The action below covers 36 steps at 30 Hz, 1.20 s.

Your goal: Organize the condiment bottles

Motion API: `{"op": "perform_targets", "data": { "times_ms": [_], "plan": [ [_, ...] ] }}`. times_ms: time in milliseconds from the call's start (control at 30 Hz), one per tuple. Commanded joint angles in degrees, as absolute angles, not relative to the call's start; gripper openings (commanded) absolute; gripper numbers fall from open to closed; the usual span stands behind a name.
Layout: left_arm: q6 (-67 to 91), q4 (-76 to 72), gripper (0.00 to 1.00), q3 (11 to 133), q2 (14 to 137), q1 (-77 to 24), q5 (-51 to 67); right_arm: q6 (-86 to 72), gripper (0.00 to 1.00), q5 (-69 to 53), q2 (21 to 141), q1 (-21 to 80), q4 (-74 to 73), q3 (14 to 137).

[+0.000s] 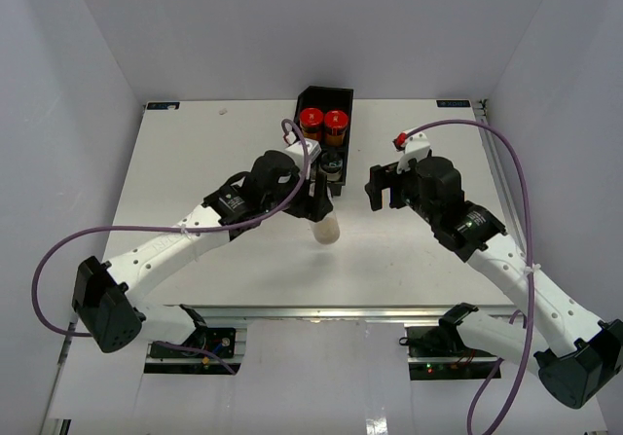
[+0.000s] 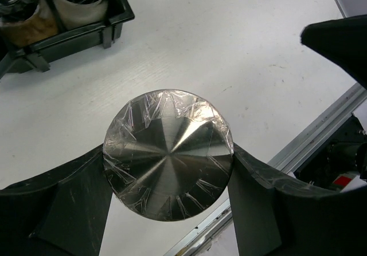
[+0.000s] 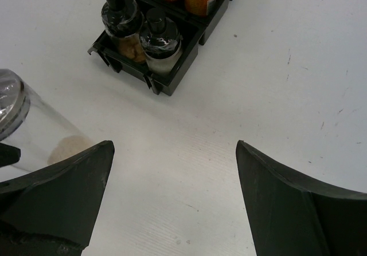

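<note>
My left gripper [image 1: 321,206] is shut on the cream bottle [image 1: 326,229], near the tray's front end. In the left wrist view its fingers [image 2: 86,181] clamp both sides of the flat grey lid [image 2: 169,154]. I cannot tell whether the bottle touches the table. Two amber bottles with red caps [image 1: 322,120] stand in the far part of the black tray [image 1: 343,97]. Two pale bottles with dark caps [image 3: 122,18] [image 3: 160,37] stand in its near end. My right gripper [image 1: 382,187] is open and empty, right of the tray, over bare table [image 3: 175,153].
The cream bottle shows at the left edge of the right wrist view [image 3: 34,133]. The table's metal front rail [image 2: 321,136] runs in front of the held bottle. White walls enclose the table on three sides.
</note>
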<state>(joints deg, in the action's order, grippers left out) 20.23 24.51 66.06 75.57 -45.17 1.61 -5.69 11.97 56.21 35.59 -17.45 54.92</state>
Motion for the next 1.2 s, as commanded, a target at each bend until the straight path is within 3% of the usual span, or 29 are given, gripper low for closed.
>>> {"op": "perform_targets", "data": {
  "times_ms": [0,433,767,1167],
  "plan": [
    [19.24,9.50,0.00,65.25,74.01,-46.98,-2.44,-6.48,0.93,12.25,56.03,35.24,-17.65,55.15],
    [14.86,3.92,0.00,75.91,93.60,-52.75,-7.15,-15.24,0.93,33.47,54.37,32.01,-17.72,57.30],
    [10.42,4.92,0.00,91.44,107.99,-53.05,-9.21,-16.47,0.93,27.33,54.33,22.40,-17.13,57.67],
    [5.44,11.88,0.00,109.80,123.89,-53.00,-13.45,-13.97,0.92,25.23,51.11,20.21,-15.38,55.94]
  ]
}}
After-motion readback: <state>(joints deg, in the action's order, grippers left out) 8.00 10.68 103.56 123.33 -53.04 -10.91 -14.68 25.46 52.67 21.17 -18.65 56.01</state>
